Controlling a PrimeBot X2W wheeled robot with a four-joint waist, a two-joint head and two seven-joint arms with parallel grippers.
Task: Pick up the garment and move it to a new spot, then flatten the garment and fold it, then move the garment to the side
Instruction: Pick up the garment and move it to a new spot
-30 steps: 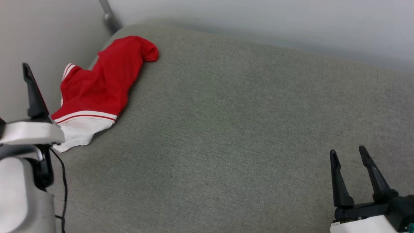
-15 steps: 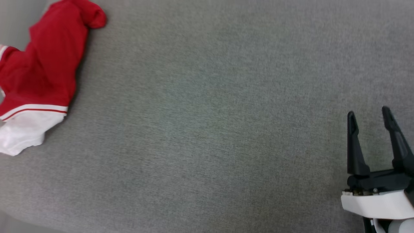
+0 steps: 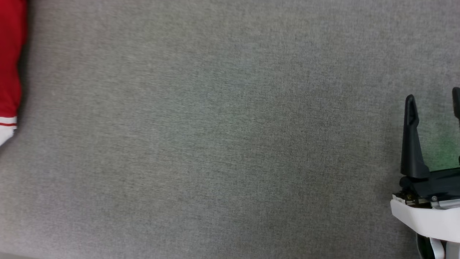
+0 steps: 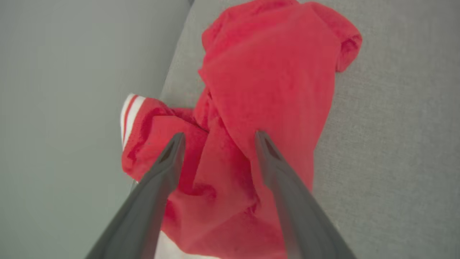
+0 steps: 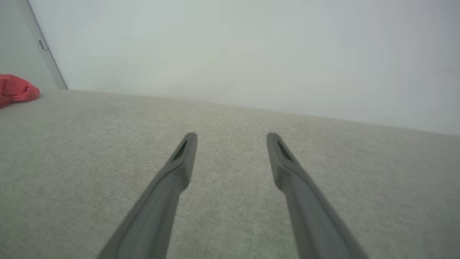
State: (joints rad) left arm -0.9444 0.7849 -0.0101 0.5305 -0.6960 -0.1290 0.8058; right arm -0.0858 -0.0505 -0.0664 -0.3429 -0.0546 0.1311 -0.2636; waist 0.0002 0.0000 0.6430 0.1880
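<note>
The garment, a red T-shirt with white striped trim, lies crumpled near the grey surface's edge beside the wall. In the head view just a red strip of the garment with a bit of white sleeve shows at the left border. My left gripper hovers open above the crumpled shirt, one finger on each side of a fold, nothing held. My right gripper stands open at the right edge of the head view, over bare fabric surface. In the right wrist view the right gripper is open, and the garment shows far off at the left.
The grey woven cushion surface spreads wide across the head view. A pale wall runs behind it, with a grey metal post at the corner near the shirt. The surface's left edge drops off right beside the garment.
The head camera has swung down and to the right, so the shirt slid to the left border and my left gripper left the view. The right gripper shows higher and further right.
</note>
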